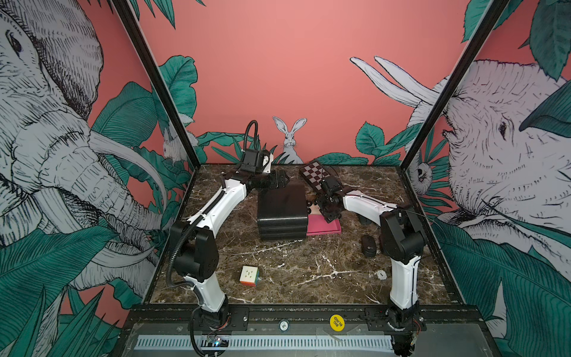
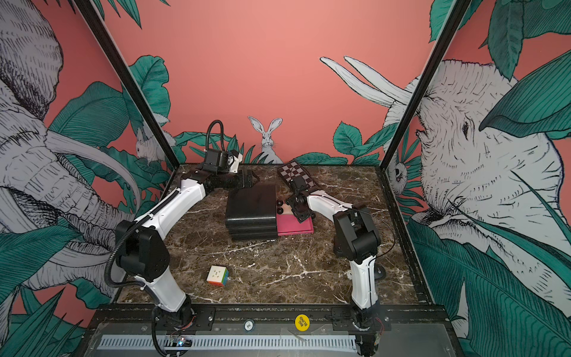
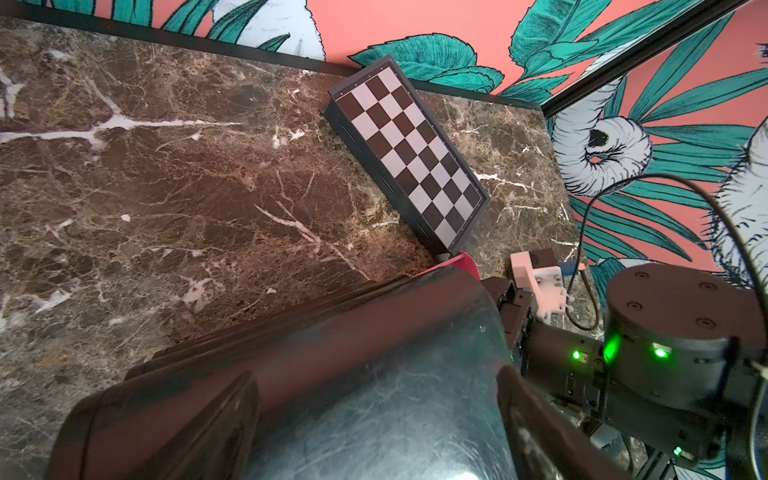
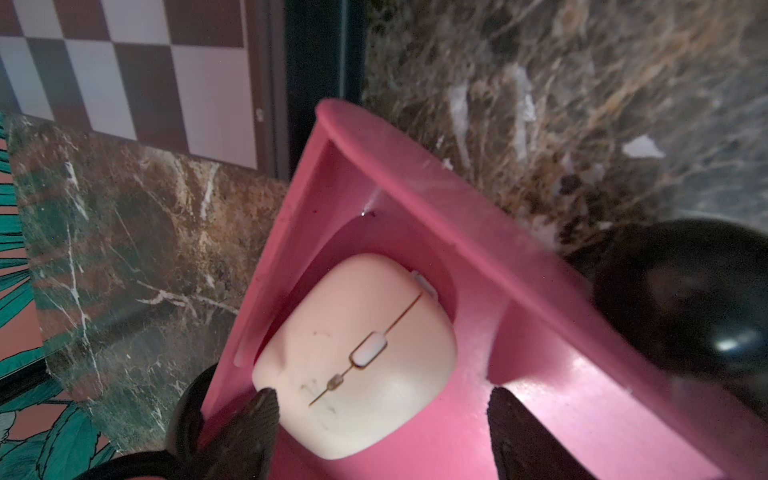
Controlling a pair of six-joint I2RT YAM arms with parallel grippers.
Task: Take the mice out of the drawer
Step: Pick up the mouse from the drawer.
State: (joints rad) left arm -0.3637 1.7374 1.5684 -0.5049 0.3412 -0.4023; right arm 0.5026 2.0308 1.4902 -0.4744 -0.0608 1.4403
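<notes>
A pink drawer (image 1: 324, 227) stands pulled out to the right of the black drawer unit (image 1: 282, 213). A pale pink-cream mouse (image 4: 357, 353) lies inside it. My right gripper (image 4: 382, 399) hangs open over the drawer with the mouse's near end between its fingers; one fingertip (image 4: 264, 405) is at the mouse's edge, the other stands well clear. Two black mice (image 1: 368, 245) (image 1: 366, 220) lie on the table right of the drawer. My left gripper (image 3: 374, 399) is open, low over the unit's top at its back edge.
A folded chessboard (image 1: 315, 174) lies behind the drawer near the back wall. A multicoloured puzzle cube (image 1: 249, 275) sits at the front left. A glossy black rounded thing (image 4: 685, 307) lies just outside the drawer's wall. Black round knobs (image 2: 279, 207) stick out of the unit's right face.
</notes>
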